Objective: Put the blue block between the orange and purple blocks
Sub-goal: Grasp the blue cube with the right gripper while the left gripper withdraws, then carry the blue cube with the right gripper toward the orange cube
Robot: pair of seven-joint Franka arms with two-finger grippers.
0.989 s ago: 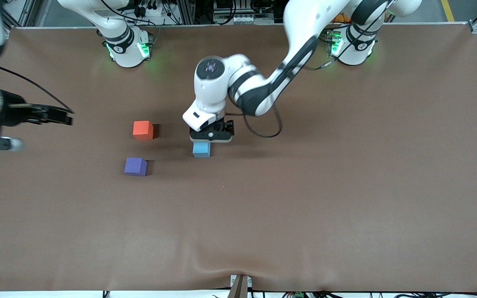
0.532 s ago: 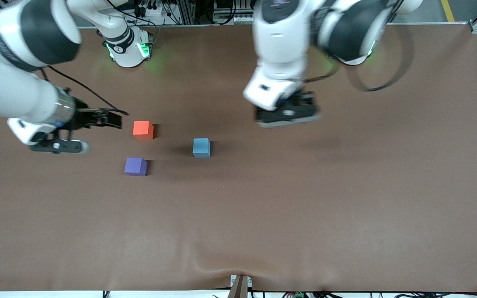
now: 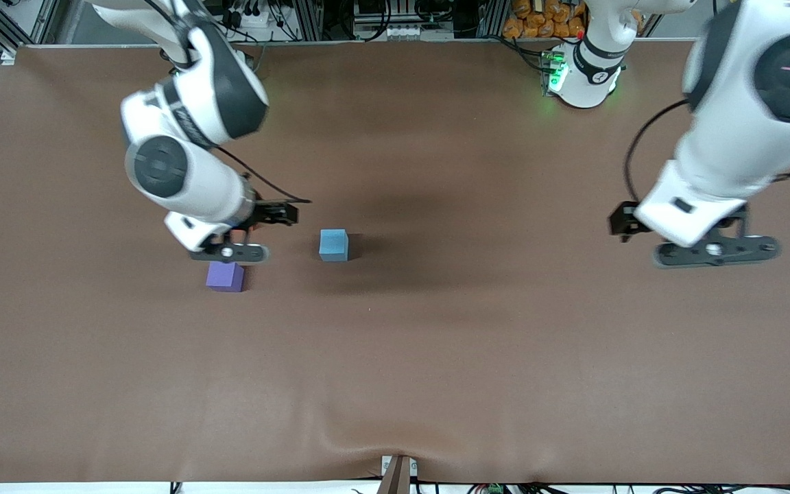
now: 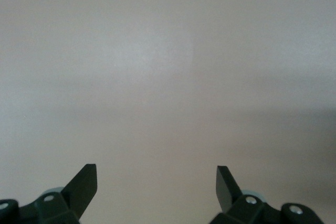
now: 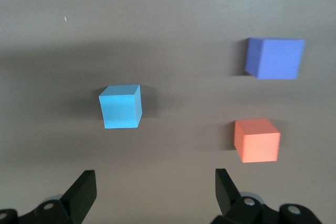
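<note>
Three cubes lie on the brown table (image 3: 436,357), none of them held. Nearest the front camera is the purple block (image 3: 225,276); a little farther and toward the left arm's end sits the blue block (image 3: 333,245), well apart from the pair it should go between. The orange block (image 5: 256,139) is hidden in the front view under the right arm, but the right wrist view shows it beside the purple one with a bare gap between them. The right gripper (image 3: 229,253) hangs over those two with jaws wide and empty, probably lining up for the blue cube. The left gripper (image 3: 714,251), also wide and empty, is still moving over bare cloth near its own end.
</note>
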